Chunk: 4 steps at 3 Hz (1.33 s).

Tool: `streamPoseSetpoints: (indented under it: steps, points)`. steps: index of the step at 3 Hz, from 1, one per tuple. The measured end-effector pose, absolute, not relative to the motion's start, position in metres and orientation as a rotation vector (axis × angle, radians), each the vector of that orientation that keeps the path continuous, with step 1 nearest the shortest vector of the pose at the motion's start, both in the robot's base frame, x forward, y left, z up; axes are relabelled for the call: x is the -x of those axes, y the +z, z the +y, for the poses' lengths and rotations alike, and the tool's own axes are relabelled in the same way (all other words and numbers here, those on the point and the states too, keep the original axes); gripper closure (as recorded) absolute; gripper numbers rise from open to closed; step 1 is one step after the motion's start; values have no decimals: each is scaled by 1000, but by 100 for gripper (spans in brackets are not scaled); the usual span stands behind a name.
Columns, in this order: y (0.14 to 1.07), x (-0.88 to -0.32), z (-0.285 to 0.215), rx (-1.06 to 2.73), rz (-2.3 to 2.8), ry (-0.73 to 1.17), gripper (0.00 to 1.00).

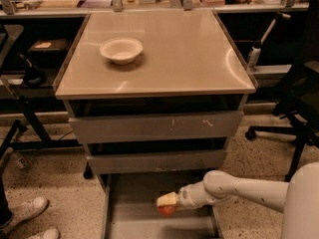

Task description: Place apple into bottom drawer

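A grey cabinet with a smooth beige top (189,59) fills the middle of the camera view, standing on a speckled floor (50,178). A black office chair (299,103) stands to the right of it. The robot's white arm (244,188) reaches in from the lower right corner, stretched leftward across the front of the cabinet at the level of its lowest drawer. The bottom drawer (132,203) is pulled out toward the camera, its plain grey floor and thin side walls showing. Above it sit two shallower drawers: the upper one (157,127), with pale scuff marks on its front, and the middle one (157,162), both standing slightly out from the cabinet body. A white bowl (121,50) rests on the left rear part of the beige top, well apart from the arm. A pair of white shoes (27,213) shows at the lower left edge. The gripper (167,201) is inside the open bottom drawer, near its middle and above its floor. Its cream-coloured fingers (166,198) pinch the apple (167,210), whose red-orange underside shows just beneath them. Whether the apple touches the drawer floor cannot be told.
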<state>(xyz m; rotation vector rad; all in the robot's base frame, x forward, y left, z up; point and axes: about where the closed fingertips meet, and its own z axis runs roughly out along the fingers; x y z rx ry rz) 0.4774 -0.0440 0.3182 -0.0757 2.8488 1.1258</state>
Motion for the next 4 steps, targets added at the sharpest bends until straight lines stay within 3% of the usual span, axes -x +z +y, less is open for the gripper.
streamPoseSetpoints:
  steps: [4]
  points:
    - [206,-485,-27,-182,2850,1225,100]
